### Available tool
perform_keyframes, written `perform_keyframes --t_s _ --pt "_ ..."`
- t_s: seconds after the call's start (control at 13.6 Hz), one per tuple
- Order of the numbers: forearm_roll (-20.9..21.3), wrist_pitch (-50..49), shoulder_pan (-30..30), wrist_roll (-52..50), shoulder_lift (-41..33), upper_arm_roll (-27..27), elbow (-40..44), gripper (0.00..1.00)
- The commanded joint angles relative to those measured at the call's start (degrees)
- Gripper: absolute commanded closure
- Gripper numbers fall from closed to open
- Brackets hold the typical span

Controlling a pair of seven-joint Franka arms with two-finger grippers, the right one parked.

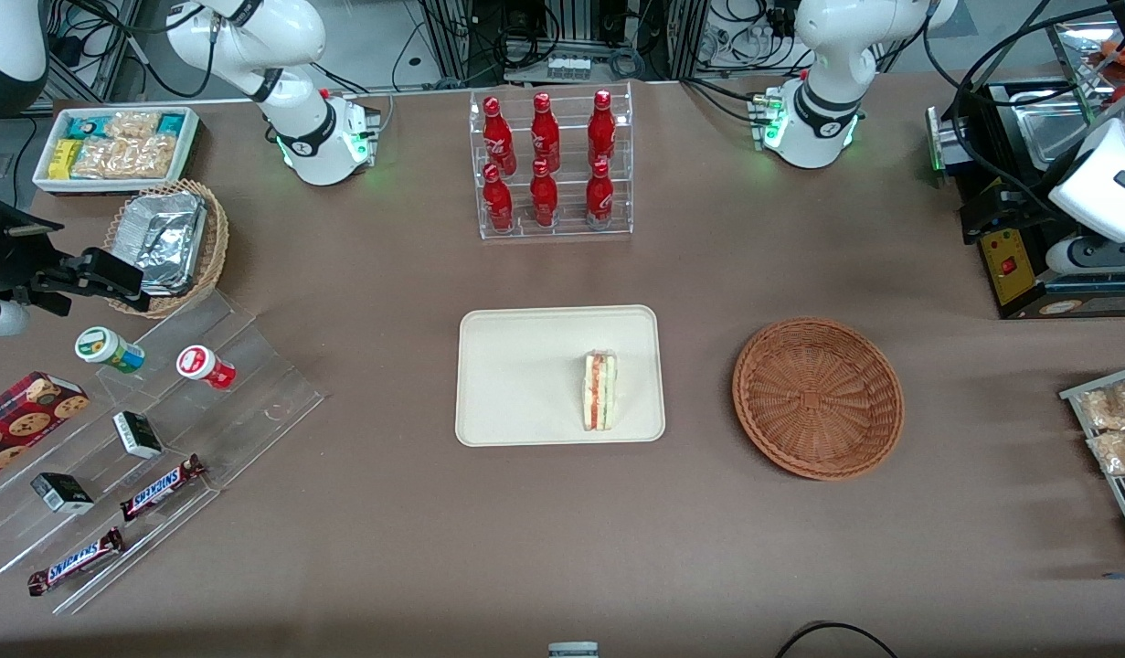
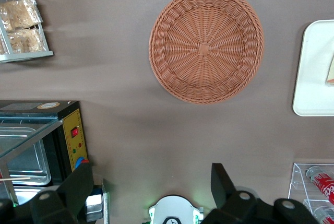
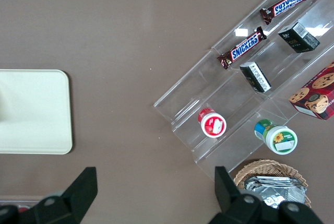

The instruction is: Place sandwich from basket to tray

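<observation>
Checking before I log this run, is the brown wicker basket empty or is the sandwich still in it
Empty: the basket shows only bare weave in the front and left wrist views. The sandwich lies on the tray. The gripper hangs open, high above the table near the basket.
</observation>
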Motion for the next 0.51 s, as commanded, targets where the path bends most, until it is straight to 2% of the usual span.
perform_keyframes --t_s 0.0,0.15,0.29,0.44 --pt "-0.6 -0.2 0.2 0.0 -0.8 0.1 0.1 0.00" --pt "-0.6 -0.4 -2.7 -0.1 -0.9 2.6 0.1 0.00" --pt "-0.8 -0.6 -7.2 0.0 -1.1 7.8 0.0 0.00" --pt "-0.8 -0.9 -9.3 0.1 -1.1 9.8 -0.1 0.00"
